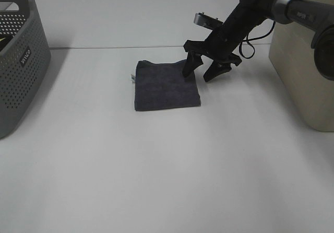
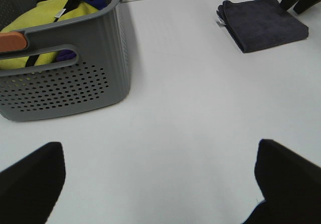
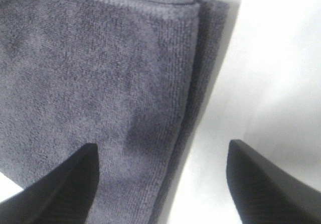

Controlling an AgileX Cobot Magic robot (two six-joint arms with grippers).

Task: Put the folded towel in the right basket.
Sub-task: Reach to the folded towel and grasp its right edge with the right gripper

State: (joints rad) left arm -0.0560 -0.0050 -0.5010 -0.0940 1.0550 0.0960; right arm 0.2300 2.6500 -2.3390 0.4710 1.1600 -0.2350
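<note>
Left end effector [image 2: 160, 184]: out of frame in the exterior high view, seen only by the left wrist camera. Its fingers [image 2: 30, 181] are spread wide over bare desk [image 1: 156, 181], with nothing between them and the tips in view.

Folded towel [image 1: 166, 85]: dark grey and flat on the desk, just toward 12 o'clock from the middle in the exterior view. It is in neither basket. There is a small tag at its 9 o'clock edge, too small to read.

Right end effector [image 1: 198, 75]: at the towel's 2 o'clock corner, fingers spread and gripping nothing. In the exterior view one tip is on or just above the towel edge, contact unclear. The other tip is over bare desk at the towel's 3 o'clock side. The right wrist view is close and blurry, with the towel's folded edge [image 3: 195, 73] running between the two fingers [image 3: 60, 184].

Grey basket [image 1: 23, 60]: at 9 o'clock, cut off by the frame. The yellow cloth [image 2: 45, 18] inside shows only in the left wrist view.

Beige basket [image 1: 302, 76]: at 3 o'clock, cropped and partly behind the right arm. Its inside is not visible.
</note>
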